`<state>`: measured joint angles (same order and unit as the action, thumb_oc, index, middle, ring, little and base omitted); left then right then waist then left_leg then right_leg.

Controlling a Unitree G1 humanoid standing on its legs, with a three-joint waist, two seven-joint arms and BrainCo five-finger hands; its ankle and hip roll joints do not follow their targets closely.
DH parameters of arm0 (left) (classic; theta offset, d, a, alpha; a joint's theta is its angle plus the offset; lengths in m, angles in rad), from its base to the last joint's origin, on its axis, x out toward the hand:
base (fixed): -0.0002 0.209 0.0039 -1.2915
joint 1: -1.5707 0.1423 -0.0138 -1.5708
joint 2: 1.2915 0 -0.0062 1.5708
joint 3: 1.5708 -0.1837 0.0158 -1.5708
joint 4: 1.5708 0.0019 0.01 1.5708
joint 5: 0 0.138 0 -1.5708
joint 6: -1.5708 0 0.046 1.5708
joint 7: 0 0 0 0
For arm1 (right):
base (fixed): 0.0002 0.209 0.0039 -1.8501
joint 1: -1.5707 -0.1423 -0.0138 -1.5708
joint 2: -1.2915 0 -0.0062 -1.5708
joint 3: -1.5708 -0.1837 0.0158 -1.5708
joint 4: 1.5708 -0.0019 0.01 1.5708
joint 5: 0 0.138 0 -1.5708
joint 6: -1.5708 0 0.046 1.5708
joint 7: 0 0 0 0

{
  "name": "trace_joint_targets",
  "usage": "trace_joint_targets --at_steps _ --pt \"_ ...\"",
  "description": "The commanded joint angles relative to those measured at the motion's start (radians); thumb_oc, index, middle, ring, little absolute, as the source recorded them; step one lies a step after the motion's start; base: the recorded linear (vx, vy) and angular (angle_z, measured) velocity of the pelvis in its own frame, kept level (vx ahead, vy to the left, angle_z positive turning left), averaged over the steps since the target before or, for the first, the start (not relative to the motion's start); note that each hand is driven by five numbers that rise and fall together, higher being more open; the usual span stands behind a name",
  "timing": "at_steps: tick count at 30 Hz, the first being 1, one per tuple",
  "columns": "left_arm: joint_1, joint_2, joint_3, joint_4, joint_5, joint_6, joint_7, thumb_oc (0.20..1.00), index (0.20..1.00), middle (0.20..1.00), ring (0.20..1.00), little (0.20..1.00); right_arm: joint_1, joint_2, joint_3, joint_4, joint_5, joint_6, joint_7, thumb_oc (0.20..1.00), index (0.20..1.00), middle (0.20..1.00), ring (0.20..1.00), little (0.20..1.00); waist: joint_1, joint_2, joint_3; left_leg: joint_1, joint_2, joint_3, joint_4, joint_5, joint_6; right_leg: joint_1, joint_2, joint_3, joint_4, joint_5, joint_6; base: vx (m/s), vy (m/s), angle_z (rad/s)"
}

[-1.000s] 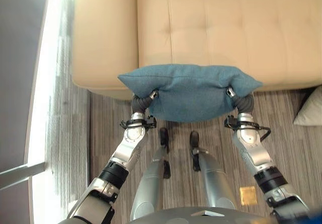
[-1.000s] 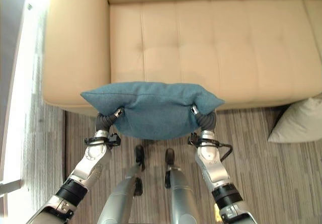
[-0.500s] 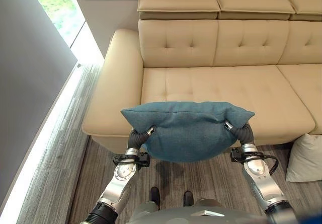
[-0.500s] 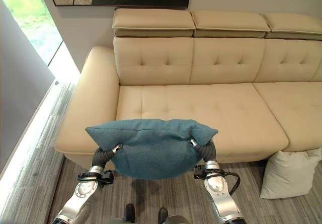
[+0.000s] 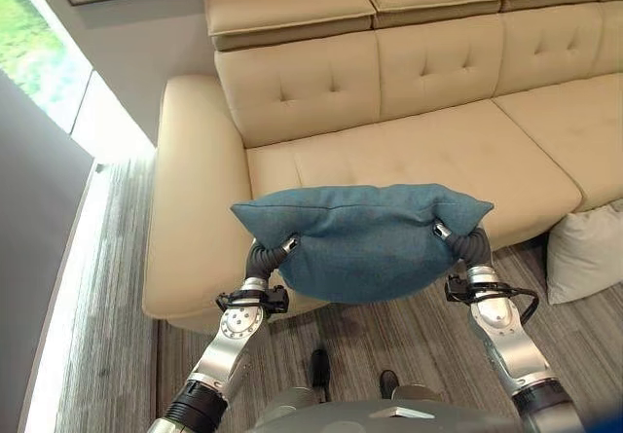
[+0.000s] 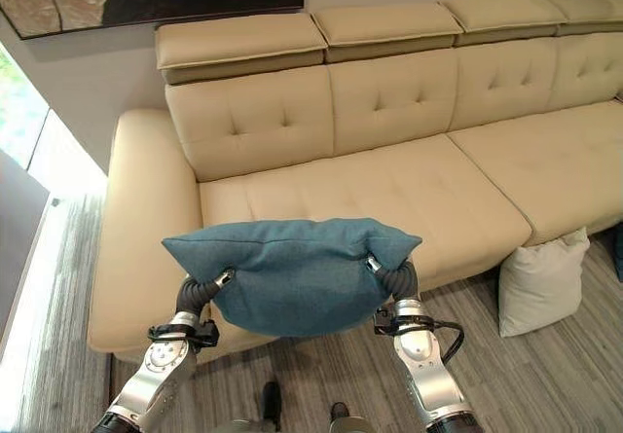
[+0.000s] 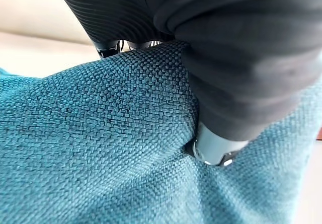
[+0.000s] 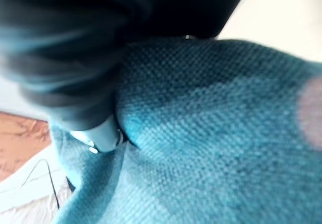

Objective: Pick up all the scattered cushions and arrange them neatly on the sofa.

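You carry the blue cushion (image 5: 362, 240) in front of the chest, between both hands, and it hangs in the air before the front edge of the sofa (image 5: 409, 161). Its long axis runs from side to side, along the sofa's front edge, so it already lies the way the seat runs. The left hand (image 5: 274, 255) is pressed into its left end and the right hand (image 5: 458, 240) into its right end, so neither arm is nearer than the other. In the wrist views you see a thumb of each hand sunk into the cloth, but the fingers are hidden behind the cushion, so I cannot tell whether they are curled round it or only press it from the sides.

The seat lies ahead of the cushion and, I think, a little lower. The part straight ahead is the seat section next to the left armrest (image 5: 190, 185). For the coming move you should probably push both arms forward together, keeping the cushion level.

A white cushion (image 6: 537, 277) stands on the floor, leaning against the sofa's front, to your right, well apart from both hands. It waits for later.
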<state>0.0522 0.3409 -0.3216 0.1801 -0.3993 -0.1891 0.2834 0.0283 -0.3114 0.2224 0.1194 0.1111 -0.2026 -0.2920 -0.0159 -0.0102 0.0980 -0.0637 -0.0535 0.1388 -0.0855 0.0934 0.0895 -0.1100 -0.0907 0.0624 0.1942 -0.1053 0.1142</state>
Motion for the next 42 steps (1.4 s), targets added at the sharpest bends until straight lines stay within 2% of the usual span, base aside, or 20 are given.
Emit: trace_joint_targets --at_steps 1,2,5,6,7,9,12,13,14,17,21,22,23,26,29,32,34,38,40,42 --pt "-0.045 0.002 0.03 -0.105 0.04 -0.084 -0.031 0.2 0.2 0.2 0.2 0.2 -0.109 0.009 -0.006 -0.072 -0.017 -0.087 0.019 0.2 0.2 0.2 0.2 0.2 0.024 0.006 -0.01 0.008 0.033 -0.065 0.082 -0.108 -0.05 -0.001 0.042 -0.075 0.144 0.016 0.037 0.06 0.033 -0.32" --pt "-0.043 0.003 0.036 -0.107 0.038 -0.084 -0.034 0.2 0.2 0.2 0.2 0.2 -0.115 0.017 0.001 -0.076 -0.016 -0.086 0.025 0.2 0.2 0.2 0.2 0.2 0.032 0.011 -0.008 0.03 0.035 -0.049 0.075 -0.121 -0.05 -0.018 -0.002 -0.147 0.123 0.021 0.042 0.09 0.021 -0.19" --pt "-0.03 0.002 0.04 -0.116 0.029 -0.089 -0.04 0.2 0.2 0.2 0.2 0.2 -0.129 0.018 0.011 -0.08 -0.019 -0.085 0.03 0.2 0.2 0.2 0.2 0.2 0.039 0.015 -0.006 0.064 0.038 -0.029 0.064 -0.143 -0.054 -0.05 -0.047 -0.234 0.025 0.059 0.036 0.14 -0.068 -0.42" --pt "-0.028 -0.003 0.048 -0.118 0.028 -0.091 -0.035 0.2 0.2 0.2 0.2 0.2 -0.139 0.016 0.011 -0.085 -0.019 -0.085 0.028 0.2 0.2 0.2 0.2 0.2 0.035 0.018 0.004 0.096 0.042 -0.019 0.058 -0.159 -0.062 -0.082 -0.062 -0.278 -0.055 0.11 0.044 0.25 -0.183 -0.55" --pt "-0.039 -0.005 0.048 -0.112 0.029 -0.099 -0.045 0.2 0.2 0.2 0.2 0.2 -0.136 0.007 0.01 -0.09 -0.022 -0.083 0.032 0.2 0.2 0.2 0.2 0.2 0.024 0.01 0.005 0.114 0.036 -0.028 0.059 -0.171 -0.068 -0.073 -0.056 -0.265 -0.104 0.121 0.054 0.26 -0.199 -0.61" --pt "-0.037 -0.009 0.042 -0.11 0.033 -0.099 -0.045 0.2 0.2 0.2 0.2 0.2 -0.129 0.008 0.008 -0.09 -0.024 -0.083 0.034 0.2 0.2 0.2 0.2 0.2 0.02 0.005 0.006 0.121 0.036 -0.033 0.062 -0.176 -0.071 -0.059 -0.051 -0.258 -0.115 0.126 0.046 0.13 -0.123 -0.17" --pt "-0.043 -0.032 0.027 -0.108 0.016 -0.106 -0.045 0.2 0.2 0.2 0.2 0.2 -0.105 -0.008 -0.009 -0.092 -0.032 -0.083 0.02 0.2 0.2 0.2 0.2 0.2 0.014 -0.004 -0.001 0.129 0.055 -0.053 0.078 -0.191 -0.102 -0.018 -0.035 -0.266 -0.136 0.127 0.031 0.16 -0.252 0.41" --pt "-0.054 -0.048 0.011 -0.1 0.003 -0.104 -0.049 0.2 0.2 0.2 0.2 0.2 -0.07 -0.025 -0.03 -0.1 -0.031 -0.083 0.015 0.2 0.2 0.2 0.2 0.2 -0.003 -0.012 -0.011 0.1 0.086 -0.065 0.14 -0.199 -0.135 0.027 -0.021 -0.295 -0.176 0.113 0.012 0.15 -0.327 0.65" --pt "-0.054 -0.048 0.011 -0.1 0.003 -0.104 -0.049 0.2 0.2 0.2 0.2 0.2 -0.07 -0.025 -0.03 -0.1 -0.031 -0.083 0.015 0.2 0.2 0.2 0.2 0.2 -0.004 -0.012 -0.011 0.099 0.086 -0.065 0.141 -0.199 -0.135 0.028 -0.021 -0.296 -0.176 0.113 0.012 0.13 -0.313 1.03" --pt "-0.066 -0.063 -0.007 -0.094 -0.013 -0.101 -0.049 0.2 0.2 0.2 0.2 0.2 -0.049 -0.039 -0.04 -0.097 -0.025 -0.076 0.006 0.2 0.2 0.2 0.2 0.2 -0.012 -0.025 0.004 0.025 0.114 -0.062 0.291 -0.177 -0.162 0.069 -0.013 -0.319 -0.198 0.092 -0.018 0.08 -0.206 0.59" --pt "-0.063 -0.063 -0.013 -0.089 -0.017 -0.09 -0.055 0.2 0.2 0.2 0.2 0.2 -0.039 -0.048 -0.046 -0.098 -0.018 -0.071 0.005 0.2 0.2 0.2 0.2 0.2 -0.003 -0.041 0.013 -0.067 0.084 -0.052 0.307 -0.173 -0.141 0.103 -0.007 -0.325 -0.218 0.073 -0.026 0.08 -0.092 0.11" --pt "-0.061 -0.063 -0.015 -0.087 -0.013 -0.086 -0.057 0.2 0.2 0.2 0.2 0.2 -0.039 -0.052 -0.047 -0.099 -0.021 -0.07 0.006 0.2 0.2 0.2 0.2 0.2 -0.001 -0.042 0.011 -0.081 0.084 -0.034 0.274 -0.154 -0.134 0.111 -0.002 -0.329 -0.222 0.068 -0.025 0.28 -0.057 0.2" --pt "-0.063 -0.058 -0.015 -0.079 -0.003 -0.077 -0.059 0.2 0.2 0.2 0.2 0.2 -0.038 -0.053 -0.053 -0.098 -0.019 -0.066 0.0 0.2 0.2 0.2 0.2 0.2 0.008 -0.029 0.004 -0.123 0.086 0.022 0.176 -0.07 -0.137 0.139 0.026 -0.326 -0.227 0.039 -0.03 0.23 -0.033 0.27" --pt "-0.06 -0.056 -0.012 -0.083 0.006 -0.07 -0.055 0.2 0.2 0.2 0.2 0.2 -0.031 -0.046 -0.054 -0.094 -0.011 -0.062 -0.006 0.2 0.2 0.2 0.2 0.2 0.017 -0.018 0.008 -0.155 0.089 0.043 0.132 -0.024 -0.142 0.167 0.047 -0.319 -0.215 0.004 -0.036 0.25 0.003 0.08" --pt "-0.046 -0.055 -0.011 -0.095 0.008 -0.069 -0.059 0.2 0.2 0.2 0.2 0.2 -0.021 -0.037 -0.055 -0.095 -0.011 -0.058 -0.001 0.2 0.2 0.2 0.2 0.2 0.022 -0.014 0.002 -0.152 0.101 0.071 0.109 -0.009 -0.137 0.199 0.052 -0.311 -0.202 -0.018 -0.036 0.29 0.075 -0.14" --pt "-0.031 -0.049 -0.008 -0.11 0.014 -0.066 -0.058 0.2 0.2 0.2 0.2 0.2 -0.022 -0.016 -0.044 -0.094 -0.018 -0.058 0.007 0.2 0.2 0.2 0.2 0.2 0.028 -0.018 -0.023 -0.109 0.086 0.068 0.101 -0.025 -0.117 0.227 0.031 -0.295 -0.175 -0.041 -0.019 0.36 0.169 -0.1" --pt "-0.023 -0.039 -0.001 -0.122 0.015 -0.067 -0.059 0.2 0.2 0.2 0.2 0.2 -0.037 -0.002 -0.032 -0.09 -0.029 -0.058 0.018 0.2 0.2 0.2 0.2 0.2 0.043 -0.02 -0.037 -0.058 0.061 0.075 0.094 -0.063 -0.09 0.227 -0.012 -0.284 -0.105 -0.045 0.009 0.31 0.247 -0.11" --pt "-0.03 -0.019 0.009 -0.139 0.023 -0.07 -0.054 0.2 0.2 0.2 0.2 0.2 -0.058 0.014 -0.021 -0.099 -0.033 -0.059 0.031 0.2 0.2 0.2 0.2 0.2 0.038 -0.003 -0.018 0.009 0.035 0.077 0.069 -0.089 -0.046 0.115 -0.068 -0.253 0.154 0.04 0.056 0.14 0.179 -0.25" --pt "-0.037 -0.016 0.014 -0.134 0.028 -0.071 -0.053 0.2 0.2 0.2 0.2 0.2 -0.056 0.023 -0.024 -0.102 -0.031 -0.062 0.035 0.2 0.2 0.2 0.2 0.2 0.028 0.013 -0.01 0.03 0.039 0.061 0.056 -0.095 -0.039 0.049 -0.055 -0.221 0.216 0.059 0.049 0.11 0.082 0.11" --pt "-0.04 -0.019 0.013 -0.131 0.03 -0.077 -0.057 0.2 0.2 0.2 0.2 0.2 -0.054 0.021 -0.027 -0.102 -0.034 -0.062 0.037 0.2 0.2 0.2 0.2 0.2 0.013 0.02 -0.004 0.05 0.034 0.039 0.047 -0.101 -0.041 0.004 -0.03 -0.182 0.176 0.037 0.032 0.11 0.014 0.33"
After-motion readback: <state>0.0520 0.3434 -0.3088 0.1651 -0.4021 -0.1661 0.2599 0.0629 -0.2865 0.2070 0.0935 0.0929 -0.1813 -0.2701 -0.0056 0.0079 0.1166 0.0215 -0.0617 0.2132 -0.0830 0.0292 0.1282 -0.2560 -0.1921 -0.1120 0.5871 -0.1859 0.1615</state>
